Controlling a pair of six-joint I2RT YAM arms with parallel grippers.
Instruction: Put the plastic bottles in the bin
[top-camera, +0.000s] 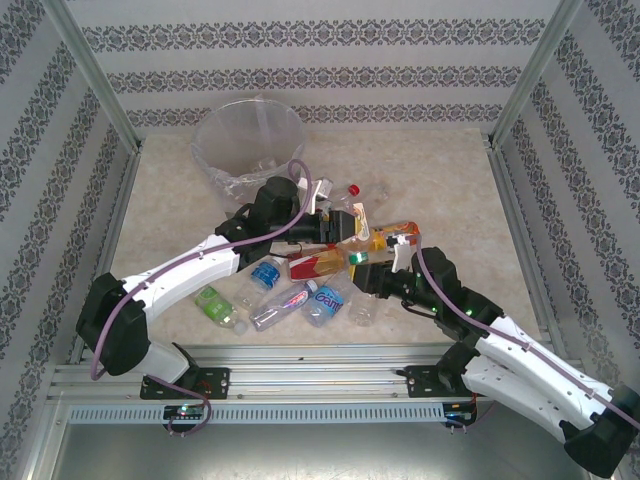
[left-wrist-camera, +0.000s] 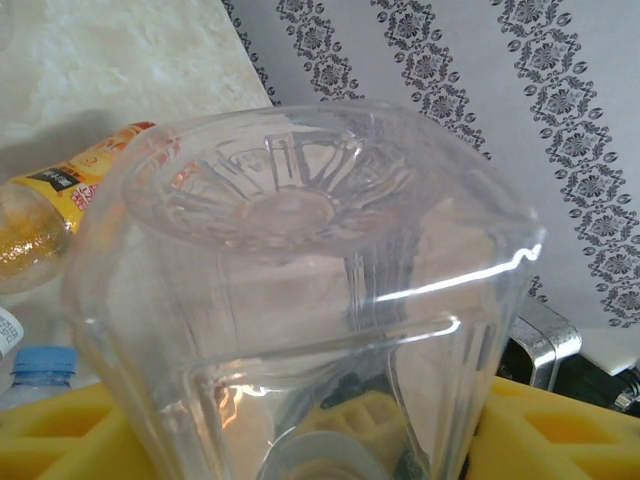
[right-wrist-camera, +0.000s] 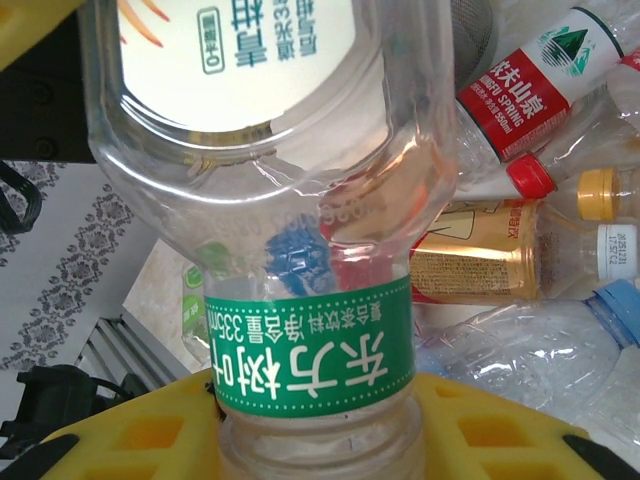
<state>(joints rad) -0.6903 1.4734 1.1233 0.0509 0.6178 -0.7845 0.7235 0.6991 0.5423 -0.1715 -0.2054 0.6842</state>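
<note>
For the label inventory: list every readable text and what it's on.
"东方树叶": green-label bottle.
"NONGFU SPRING": red-label bottle.
"Gant", rest unclear: blue-label bottle.
Orange-label bottle: print too small to read.

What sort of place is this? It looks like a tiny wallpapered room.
Probably a robot test booth, not a home: wallpapered panels in a metal frame enclose a small table, where plastic bottles lie heaped before a bin.
</note>
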